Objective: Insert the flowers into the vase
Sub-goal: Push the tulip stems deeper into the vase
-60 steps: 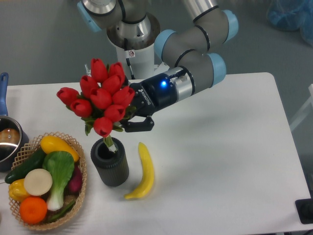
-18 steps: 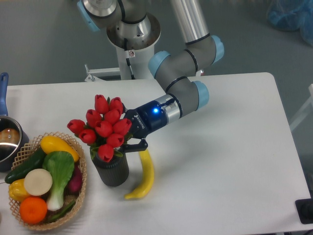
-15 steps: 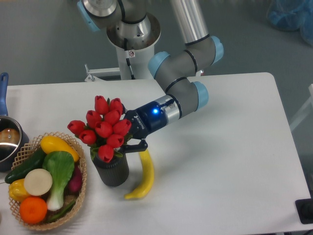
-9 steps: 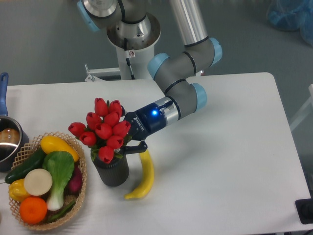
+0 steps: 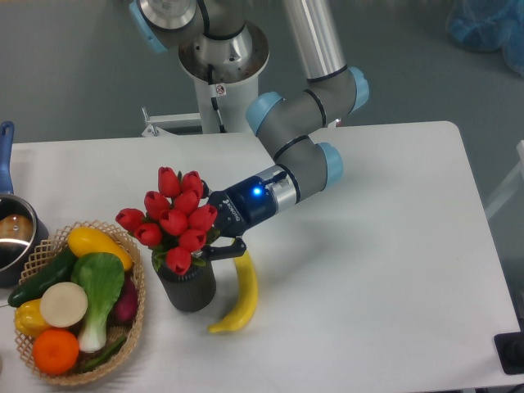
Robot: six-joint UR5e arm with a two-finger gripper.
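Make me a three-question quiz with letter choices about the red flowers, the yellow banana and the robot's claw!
1. Where does the yellow curved banana lie?
A. in the woven basket
B. on the white table, right of the dark grey round vase
C. inside the vase

2. What colour are the artificial tulip buds?
A. red
B. yellow
C. white

3. What is the black two-finger gripper doing?
A. gripping the banana
B. hanging open far above the table
C. staying at the bunch just above the vase

B, it lies beside the vase; A, all buds are red; C, its fingers reach under the buds.
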